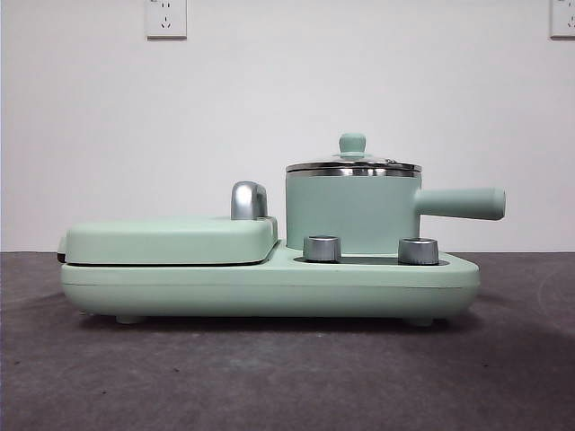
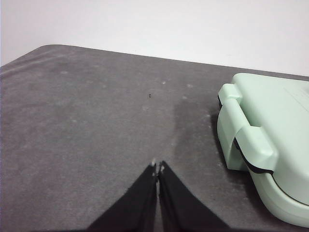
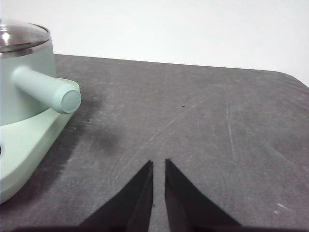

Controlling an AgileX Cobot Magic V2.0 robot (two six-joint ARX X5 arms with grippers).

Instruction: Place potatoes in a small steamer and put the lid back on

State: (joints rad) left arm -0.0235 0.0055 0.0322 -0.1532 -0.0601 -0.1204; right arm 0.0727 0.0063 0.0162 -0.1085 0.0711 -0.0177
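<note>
The small steamer point(image 1: 352, 215) is a mint-green pot standing on the right of a mint-green appliance base point(image 1: 269, 287), its straight handle point(image 1: 463, 204) pointing right. The lid point(image 1: 353, 166), glass with a steel rim and a green knob, sits on the pot. The potatoes are out of view. My left gripper point(image 2: 158, 166) is shut and empty over bare table, beside the griddle cover point(image 2: 270, 145). My right gripper point(image 3: 158, 162) is shut and empty over bare table, apart from the steamer point(image 3: 24, 82) and its handle point(image 3: 48, 89). Neither gripper shows in the front view.
The flat mint-green griddle cover point(image 1: 171, 241) with a chrome handle point(image 1: 249, 200) lies on the left of the base. Two steel dials point(image 1: 322, 249) point(image 1: 418, 251) stand at the base's front. Dark grey table point(image 1: 287, 377) spreads around; a white wall stands behind.
</note>
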